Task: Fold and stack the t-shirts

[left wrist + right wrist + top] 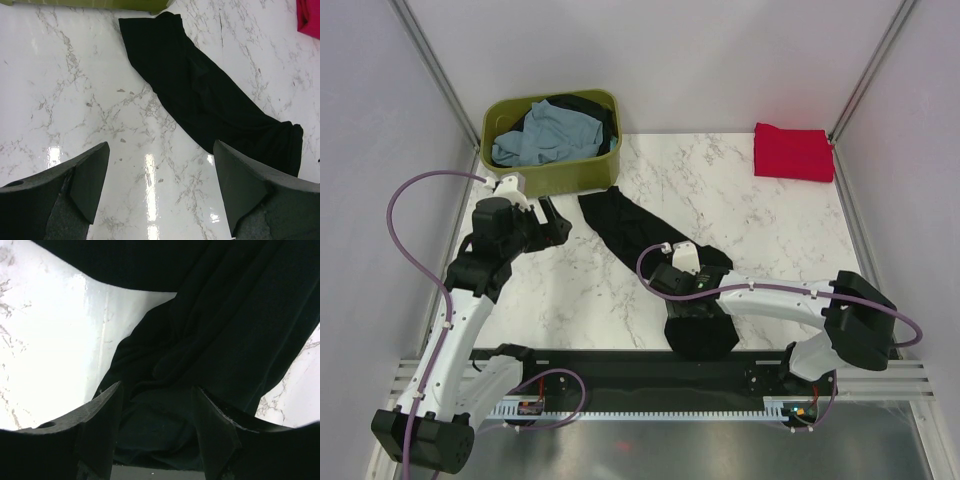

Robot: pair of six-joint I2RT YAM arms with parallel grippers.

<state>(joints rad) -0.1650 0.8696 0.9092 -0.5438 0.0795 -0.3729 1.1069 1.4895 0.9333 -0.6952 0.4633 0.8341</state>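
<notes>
A black t-shirt [650,245] lies in a long crumpled strip across the marble table, running from beside the tub toward the front edge; it also shows in the left wrist view [200,95]. My right gripper [658,278] sits low over its lower part, jaws open, with bunched black cloth [165,415] between the fingers. To the left of the shirt's upper end, my left gripper [555,225] hangs open over bare marble [161,145]. A red t-shirt [792,152] lies folded at the back right. A blue-grey t-shirt [545,135] and a dark one [588,108] fill the tub.
The olive-green tub [560,176] stands at the back left, close behind my left gripper. Grey walls with metal posts close in the table on three sides. A black rail [650,375] runs along the front edge, under the shirt's lower end.
</notes>
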